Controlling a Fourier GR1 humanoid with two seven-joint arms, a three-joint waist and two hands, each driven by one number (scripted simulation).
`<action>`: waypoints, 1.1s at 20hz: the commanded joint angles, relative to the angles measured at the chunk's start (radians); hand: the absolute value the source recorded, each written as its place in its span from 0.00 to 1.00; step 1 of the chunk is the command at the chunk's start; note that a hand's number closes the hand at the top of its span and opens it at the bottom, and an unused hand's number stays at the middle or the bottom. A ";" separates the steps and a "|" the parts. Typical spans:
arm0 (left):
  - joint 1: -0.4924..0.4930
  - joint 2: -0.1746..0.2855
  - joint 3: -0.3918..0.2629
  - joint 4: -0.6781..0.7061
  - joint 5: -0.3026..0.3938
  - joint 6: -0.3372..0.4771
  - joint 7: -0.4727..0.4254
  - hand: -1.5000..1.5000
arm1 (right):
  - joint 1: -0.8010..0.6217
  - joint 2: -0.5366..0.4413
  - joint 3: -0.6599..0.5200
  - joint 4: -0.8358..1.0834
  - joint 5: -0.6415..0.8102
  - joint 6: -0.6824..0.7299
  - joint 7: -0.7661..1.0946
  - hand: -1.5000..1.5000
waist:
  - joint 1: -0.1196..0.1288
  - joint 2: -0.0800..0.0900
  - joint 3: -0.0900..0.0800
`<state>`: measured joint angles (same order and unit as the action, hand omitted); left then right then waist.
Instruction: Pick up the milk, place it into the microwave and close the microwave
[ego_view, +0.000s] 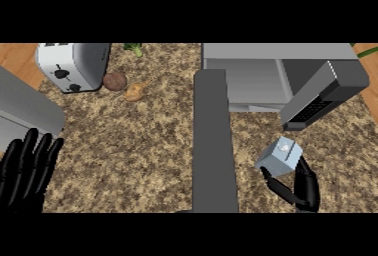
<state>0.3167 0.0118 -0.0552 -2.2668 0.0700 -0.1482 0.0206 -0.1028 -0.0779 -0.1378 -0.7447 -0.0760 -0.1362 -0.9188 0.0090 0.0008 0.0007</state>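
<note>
We see the milk (279, 156), a pale blue carton, tilted and held at the lower right of the speckled table (140, 145). Our right hand (304, 187) grips it from below, its black fingers (308, 176) curled against the carton's lower side and the thumb on the opposite side. The carton sits just in front of the microwave (247, 75), near its dark keypad panel (316, 107), and is still outside the cavity. A long grey slab (214, 150) runs from the microwave's left front corner down to the lower edge; we take it for the open door. The milk lies between this slab and the keypad panel. Our left hand (26, 172) rests at the lower left with its fingers straight and spread, holding nothing. At the upper left stands a toaster (70, 65), with a brown round item (114, 81) and a tan one (135, 92) beside it.
</note>
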 joint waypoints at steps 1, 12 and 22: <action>0.039 -0.011 -0.056 -0.015 -0.036 0.023 -0.020 0.00 | -0.014 0.002 0.019 0.060 0.075 -0.084 -0.129 1.00 | 0.000 -0.001 0.000; 0.036 0.006 0.022 -0.042 0.036 -0.010 0.023 0.00 | 0.063 -0.014 0.103 0.035 0.032 0.271 -0.224 1.00 | -0.005 -0.001 0.000; 0.037 0.010 0.065 -0.033 0.046 -0.013 0.034 0.00 | 0.191 0.006 0.160 -0.269 0.037 0.203 -0.089 1.00 | -0.009 -0.002 -0.001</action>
<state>0.3521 0.0210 -0.0027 -2.2777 0.1183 -0.1688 0.0212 0.0301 -0.0787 -0.0030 -0.8911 -0.0454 0.0786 -1.0205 0.0007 -0.0025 -0.0012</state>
